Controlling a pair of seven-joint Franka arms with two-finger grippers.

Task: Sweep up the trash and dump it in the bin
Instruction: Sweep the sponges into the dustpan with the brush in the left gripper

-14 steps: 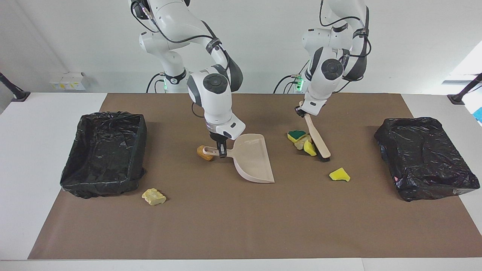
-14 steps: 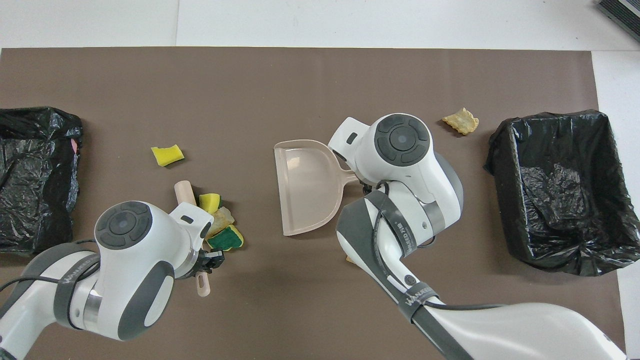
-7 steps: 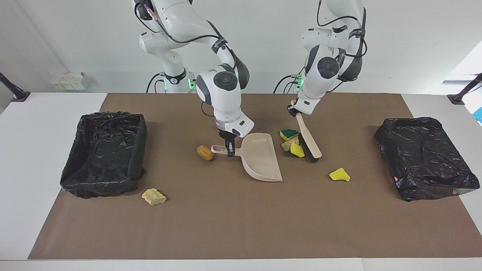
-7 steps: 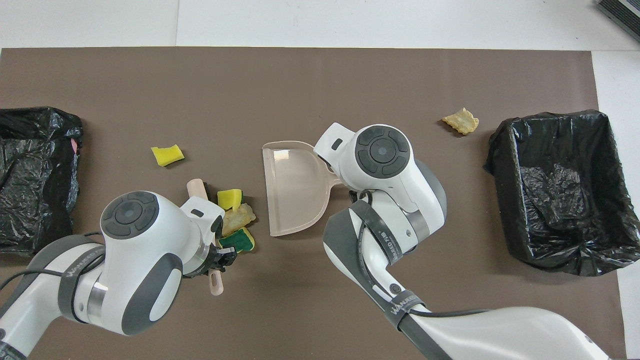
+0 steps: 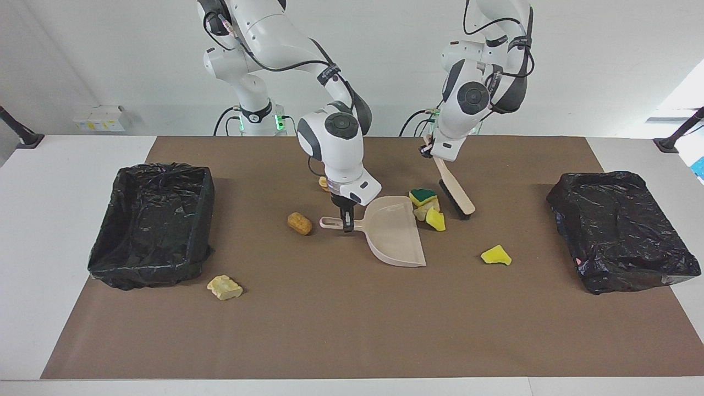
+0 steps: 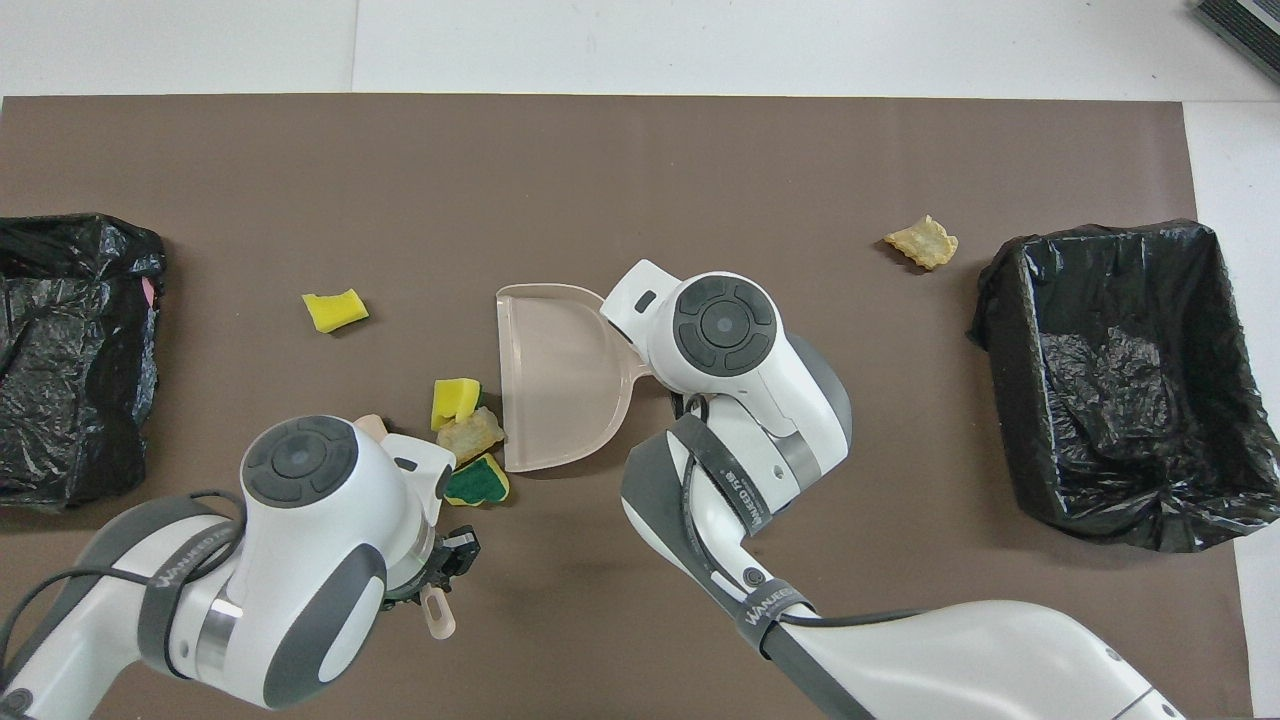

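Note:
My right gripper (image 5: 347, 224) is shut on the handle of the beige dustpan (image 5: 396, 234), which rests flat mid-table with its mouth toward the left arm's end. Three pieces of trash lie against that mouth: a green-topped sponge (image 5: 422, 196), a tan lump (image 6: 470, 435) and a yellow sponge (image 5: 436, 220). Beside them, my left gripper (image 5: 428, 149) is shut on the handle of the brush (image 5: 454, 192), tilted with its black bristles just off the pile. In the overhead view the left arm hides most of the brush (image 6: 437, 612) and the right wrist hides its gripper.
More trash lies loose: a yellow sponge piece (image 5: 495, 256), a brown lump (image 5: 300, 223), a pale yellow lump (image 5: 224, 287) and a small tan bit (image 5: 324, 183). Black-lined bins stand at the right arm's end (image 5: 151, 223) and the left arm's end (image 5: 621, 231).
The right gripper slid the dustpan toward the left arm's end, up to the pile. The brush pushed the three pieces toward the dustpan, then drew back a little toward the robots.

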